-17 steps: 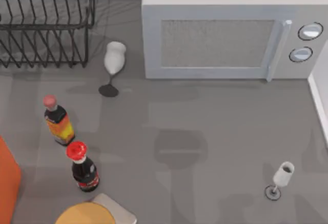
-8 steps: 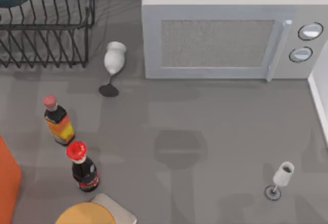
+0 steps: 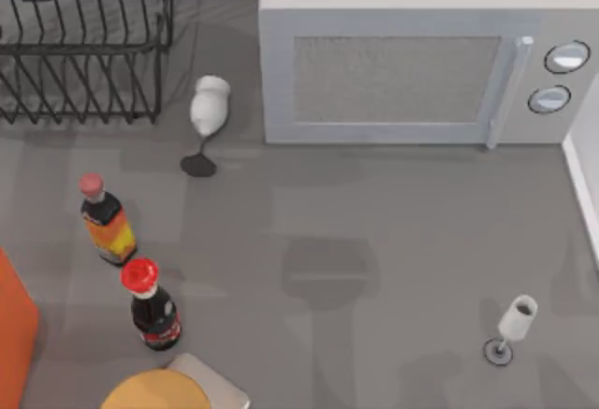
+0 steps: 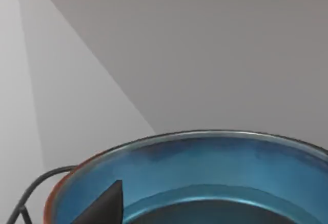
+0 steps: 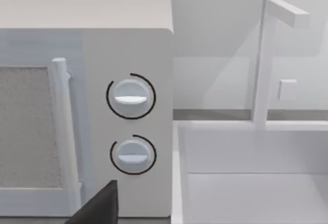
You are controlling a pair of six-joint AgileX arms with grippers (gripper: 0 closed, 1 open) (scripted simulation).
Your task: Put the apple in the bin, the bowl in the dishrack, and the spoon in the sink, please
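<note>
From above, the black wire dishrack [image 3: 84, 44] sits at the far left corner of the grey worktop [image 3: 374, 241], with a dark part of the left arm at its top edge. A white microwave [image 3: 421, 63] stands to its right, and two bottles [image 3: 108, 222] stand near the left edge.

Through the left wrist camera, the teal bowl [image 4: 215, 167] lies just below the left gripper [image 4: 102, 206]; whether its jaws grip it I cannot tell.

The right wrist camera faces the microwave's two dials [image 5: 130, 97] and the white sink [image 5: 256, 183] beside it; of the right gripper [image 5: 97, 206] I cannot tell the jaws' state either.
</note>
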